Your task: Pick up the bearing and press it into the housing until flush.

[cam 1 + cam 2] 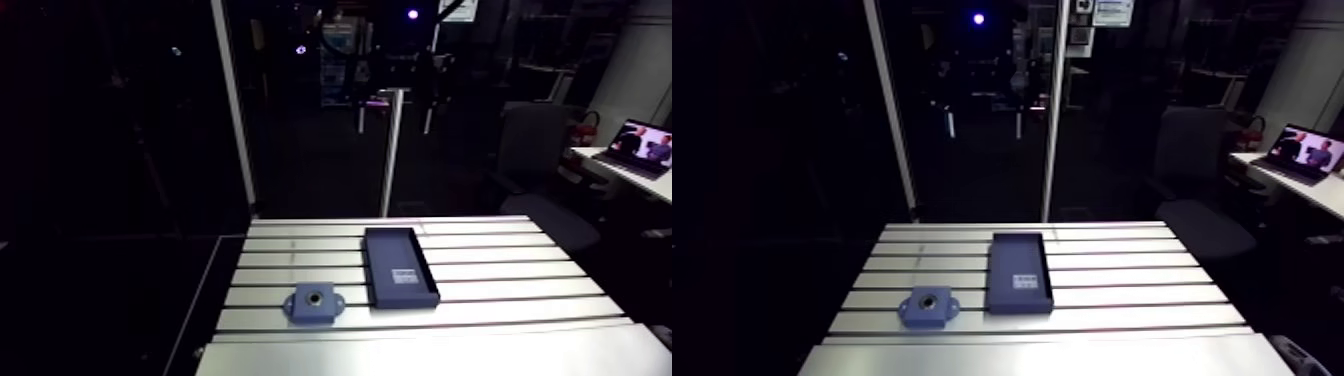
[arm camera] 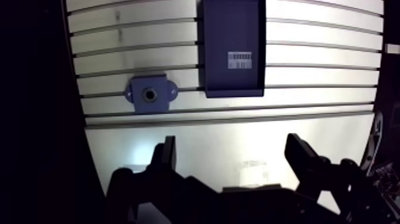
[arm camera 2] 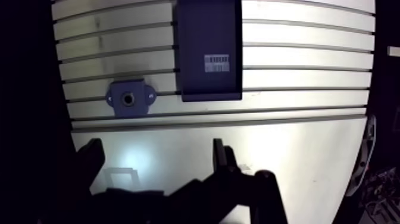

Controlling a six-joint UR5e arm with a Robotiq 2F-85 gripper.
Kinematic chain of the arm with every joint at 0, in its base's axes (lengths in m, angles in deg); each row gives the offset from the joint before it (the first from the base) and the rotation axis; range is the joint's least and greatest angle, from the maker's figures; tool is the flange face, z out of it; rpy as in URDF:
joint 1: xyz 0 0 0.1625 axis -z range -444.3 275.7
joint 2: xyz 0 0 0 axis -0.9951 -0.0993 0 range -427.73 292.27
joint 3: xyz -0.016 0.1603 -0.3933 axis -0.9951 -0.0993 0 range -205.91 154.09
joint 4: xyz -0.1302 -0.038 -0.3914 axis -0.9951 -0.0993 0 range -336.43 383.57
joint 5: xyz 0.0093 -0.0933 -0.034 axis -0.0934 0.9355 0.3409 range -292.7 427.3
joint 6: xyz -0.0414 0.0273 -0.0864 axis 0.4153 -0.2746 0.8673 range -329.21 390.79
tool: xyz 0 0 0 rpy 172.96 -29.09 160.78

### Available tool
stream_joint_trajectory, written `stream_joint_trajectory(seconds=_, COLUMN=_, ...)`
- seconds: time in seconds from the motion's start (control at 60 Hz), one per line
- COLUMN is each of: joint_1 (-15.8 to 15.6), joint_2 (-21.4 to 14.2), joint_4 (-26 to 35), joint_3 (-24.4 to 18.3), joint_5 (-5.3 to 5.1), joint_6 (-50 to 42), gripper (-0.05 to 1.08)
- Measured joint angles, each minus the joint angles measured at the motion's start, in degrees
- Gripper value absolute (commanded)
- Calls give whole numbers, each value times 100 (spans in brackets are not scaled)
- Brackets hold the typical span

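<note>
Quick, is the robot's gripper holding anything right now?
Gripper: open, holding nothing.

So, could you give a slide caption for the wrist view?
Open jaws above the table, blue housing and dark tray ahead.

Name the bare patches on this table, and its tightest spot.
Bare: the smooth strip of table under the open gripper, short of the block; the slats beyond the block; the slats beside the tray, away from it. Tightest: between block and tray.
</note>
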Motion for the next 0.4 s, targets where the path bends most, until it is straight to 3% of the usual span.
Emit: stream_joint_trajectory(seconds=0.4, joint_1=0, joint_2=27, joint_4=6, joint_3=-26, joint_5=-11, joint_6=0, gripper=2)
